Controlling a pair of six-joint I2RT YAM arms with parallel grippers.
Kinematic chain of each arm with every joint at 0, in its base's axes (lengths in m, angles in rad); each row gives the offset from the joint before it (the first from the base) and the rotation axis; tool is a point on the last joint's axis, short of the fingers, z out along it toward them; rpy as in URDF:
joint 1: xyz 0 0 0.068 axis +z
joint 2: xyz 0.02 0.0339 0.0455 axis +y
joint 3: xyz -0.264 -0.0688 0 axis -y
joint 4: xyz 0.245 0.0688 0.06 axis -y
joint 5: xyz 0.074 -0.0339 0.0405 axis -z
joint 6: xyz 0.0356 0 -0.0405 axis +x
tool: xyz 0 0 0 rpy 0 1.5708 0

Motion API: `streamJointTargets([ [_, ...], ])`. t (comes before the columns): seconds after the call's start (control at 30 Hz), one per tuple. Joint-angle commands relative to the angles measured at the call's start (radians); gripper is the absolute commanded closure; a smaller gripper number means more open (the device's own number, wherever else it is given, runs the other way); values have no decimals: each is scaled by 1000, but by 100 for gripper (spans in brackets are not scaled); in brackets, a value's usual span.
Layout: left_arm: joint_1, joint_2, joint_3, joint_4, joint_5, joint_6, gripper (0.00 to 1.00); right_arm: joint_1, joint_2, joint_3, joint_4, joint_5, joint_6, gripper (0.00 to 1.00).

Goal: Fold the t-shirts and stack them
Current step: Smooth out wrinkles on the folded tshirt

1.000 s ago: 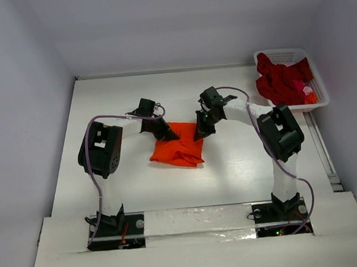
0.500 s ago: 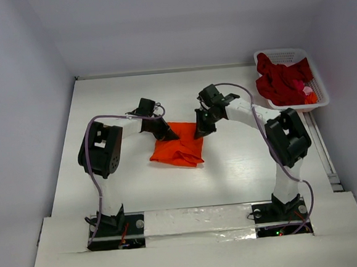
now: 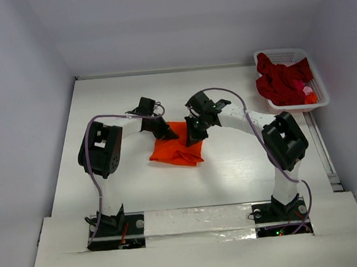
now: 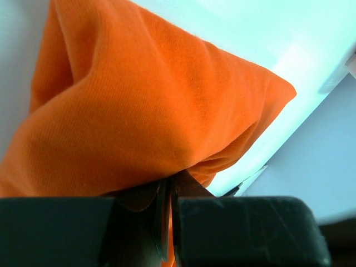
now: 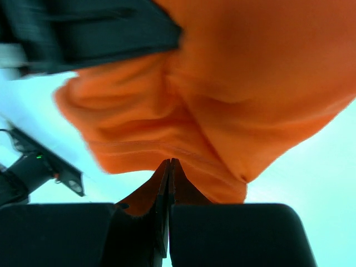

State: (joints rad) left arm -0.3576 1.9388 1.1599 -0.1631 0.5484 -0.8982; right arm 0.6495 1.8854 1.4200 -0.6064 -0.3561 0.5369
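Left gripper (image 4: 170, 192) is clamped on the middle of the orange-red t-shirt (image 3: 177, 151), jaws pinched tight with cloth between them. Right gripper (image 5: 169, 178) is shut on nothing, moving above the middle of the shirt. The shirt lies part-folded mid-table (image 3: 230, 166) between the arms. Crimson t-shirts (image 3: 279, 82) sit heaped in the white basket (image 3: 283, 52) at the far right corner.

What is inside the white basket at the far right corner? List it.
The basket holds a heap of dark red shirts, with a pink patch and an orange scrap at its near side. Anything under the heap is covered.
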Motion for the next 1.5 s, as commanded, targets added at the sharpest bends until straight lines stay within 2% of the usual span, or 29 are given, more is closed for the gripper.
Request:
streamJointTargets([
  [0.0,11,0,34,-32,-53,18,100,-5,29,-64,68,-6,6,100],
  [0.6,39,-9,52,-42,-42,21,100,4,-49,-325,157,74,20,100],
  [0.9,48,-14,58,-52,-44,24,100,-37,-36,-345,200,49,90,100],
  [1.17,66,-24,63,-53,-41,22,100,-114,-17,-362,217,43,71,100],
  [1.47,66,31,145,-59,-30,15,100,-158,9,-253,154,45,25,100],
])
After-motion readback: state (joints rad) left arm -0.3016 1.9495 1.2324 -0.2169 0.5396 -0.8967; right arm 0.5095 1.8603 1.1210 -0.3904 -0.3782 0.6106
